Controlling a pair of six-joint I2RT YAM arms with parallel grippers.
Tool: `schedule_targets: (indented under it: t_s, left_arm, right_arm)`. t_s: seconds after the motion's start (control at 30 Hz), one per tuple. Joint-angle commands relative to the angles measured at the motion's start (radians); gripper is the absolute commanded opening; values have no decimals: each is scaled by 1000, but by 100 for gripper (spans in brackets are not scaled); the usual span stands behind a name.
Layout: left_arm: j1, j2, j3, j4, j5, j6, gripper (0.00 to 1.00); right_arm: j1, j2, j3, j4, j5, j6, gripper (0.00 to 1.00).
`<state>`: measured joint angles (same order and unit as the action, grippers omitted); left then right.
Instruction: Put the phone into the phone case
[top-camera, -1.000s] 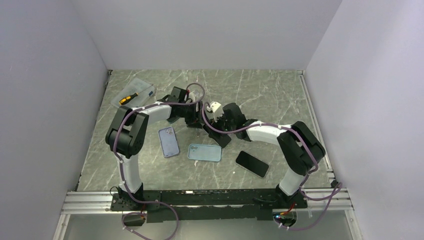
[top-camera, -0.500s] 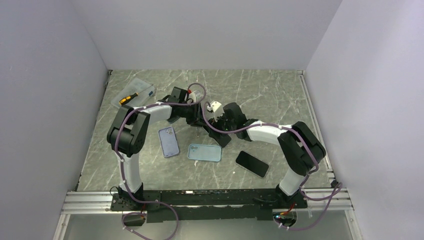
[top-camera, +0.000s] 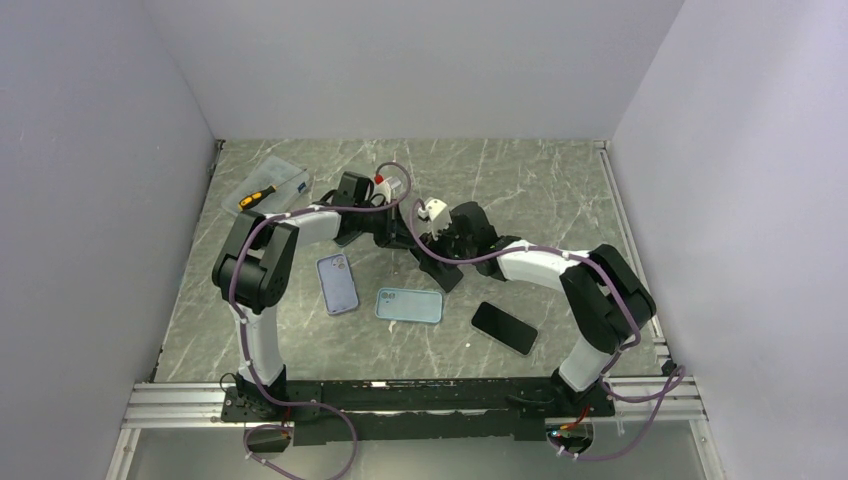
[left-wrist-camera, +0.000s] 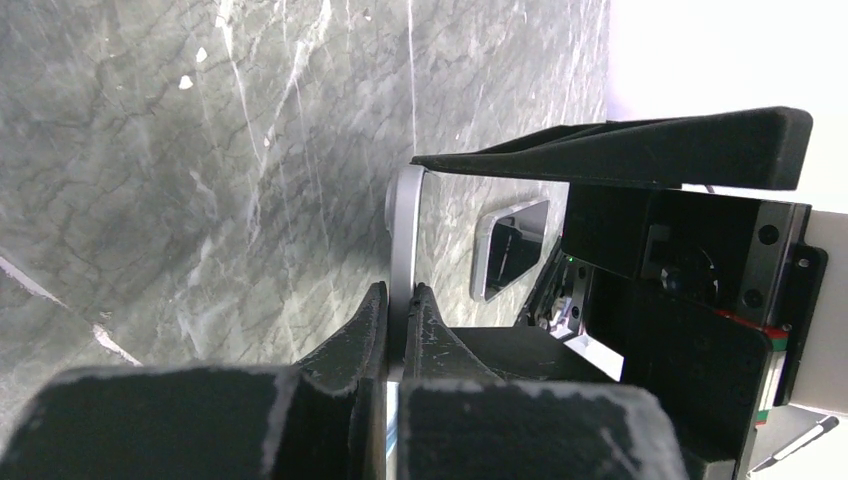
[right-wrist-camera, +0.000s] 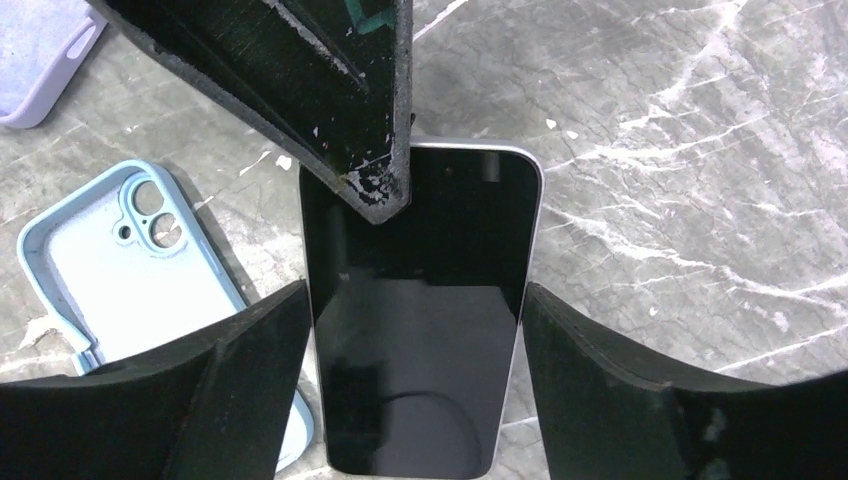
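Observation:
A phone with a dark screen (right-wrist-camera: 420, 340) hangs above the marble table between both arms. My right gripper (right-wrist-camera: 415, 295) spans its width, one finger at each long side. My left gripper (left-wrist-camera: 398, 300) is shut on the phone's thin silver edge (left-wrist-camera: 405, 225); its black fingertips (right-wrist-camera: 385, 195) show at the phone's far end in the right wrist view. The light blue phone case (right-wrist-camera: 120, 270) lies open side up just left of the held phone, and near the table's middle (top-camera: 409, 305) in the top view. There both grippers meet (top-camera: 418, 238) behind the case.
A purple case (top-camera: 338, 283) lies left of the blue one. A second black phone (top-camera: 503, 327) lies flat to the right, near the right arm. A clear box with a screwdriver (top-camera: 268, 187) sits at the back left. Walls enclose three sides.
My left gripper has closed from wide open onto the phone's edge. The right gripper has begun to open. Both arms have barely shifted.

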<state>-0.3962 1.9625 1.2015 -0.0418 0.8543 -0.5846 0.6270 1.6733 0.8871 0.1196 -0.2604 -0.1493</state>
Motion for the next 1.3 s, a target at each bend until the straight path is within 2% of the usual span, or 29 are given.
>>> schedule_targets:
  t_s: [0.0,0.07,0.13,0.2,0.47,0.7,0.97,1.27]
  left_arm:
    - [-16,-49,-29,55,32,-55,0]
    - [-16,-59,-39,82,33,-72,0]
    - [-16,-71,-50,107,36,-92,0]
    - [-16,-81,-56,116,33,-102,0]
    - [-16,-147,-70,128,13,-120,0]
    - [-16,-254,-111,115,-17,-115,0]
    - [-16,-462,-258,150,-105,-173,0]
    - [-17,-761,-464,206,-199,-277,0]
  right_arm:
    - [4,-26,32,33,24,1,80]
    - [4,-32,38,20,30,3,85]
    - [4,-44,41,10,34,7,96]
    - [3,-63,38,8,40,14,100]
    - [2,-197,6,-19,52,61,100]
    - [2,-394,-43,-59,109,147,100]
    - [2,-573,-66,-187,126,340,98]
    - [2,-750,-142,-250,111,568,94]
